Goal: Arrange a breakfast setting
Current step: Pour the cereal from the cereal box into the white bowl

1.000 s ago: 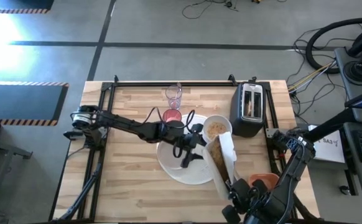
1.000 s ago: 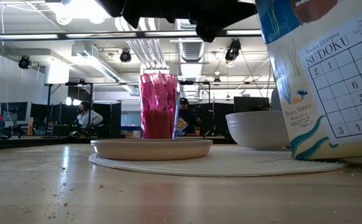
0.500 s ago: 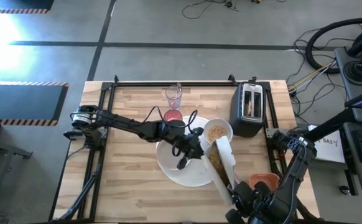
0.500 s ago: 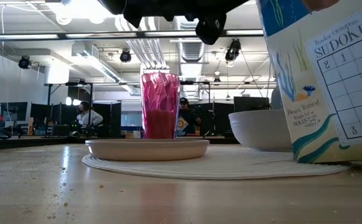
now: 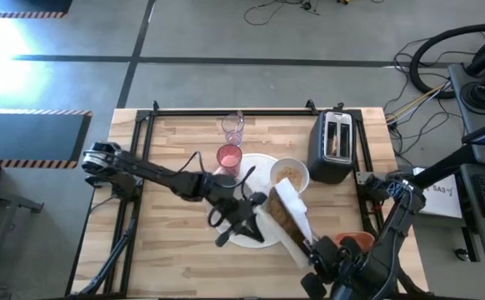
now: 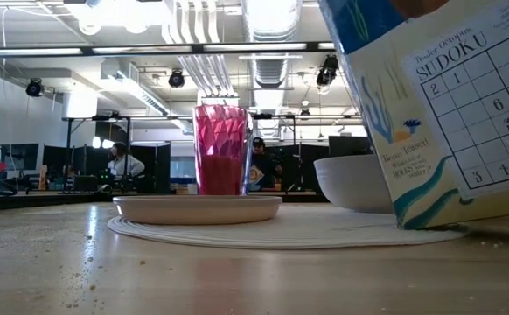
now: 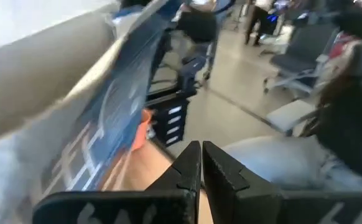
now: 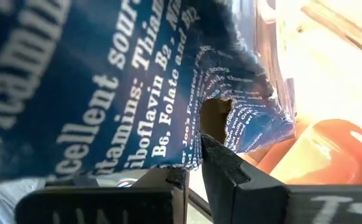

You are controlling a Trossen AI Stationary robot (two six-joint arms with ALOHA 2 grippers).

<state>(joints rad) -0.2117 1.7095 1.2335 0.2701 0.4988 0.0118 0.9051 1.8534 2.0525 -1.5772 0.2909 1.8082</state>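
Right claw [image 8: 196, 158] grips the tilted cereal box [image 5: 286, 218]; cereal could overshoot the bowl [image 5: 290, 174]. Left claw [image 7: 201, 168] is closed, empty.

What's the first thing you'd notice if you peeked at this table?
A big cereal box, tilted beside the white bowl of cereal, held at its open top edge by the right gripper. Next, the pink tumbler standing behind a plate near the table's middle, and the black toaster beside the bowl.

Bare wood left of the large white round plate [image 5: 241, 242] (bowl and cereal box block the right).
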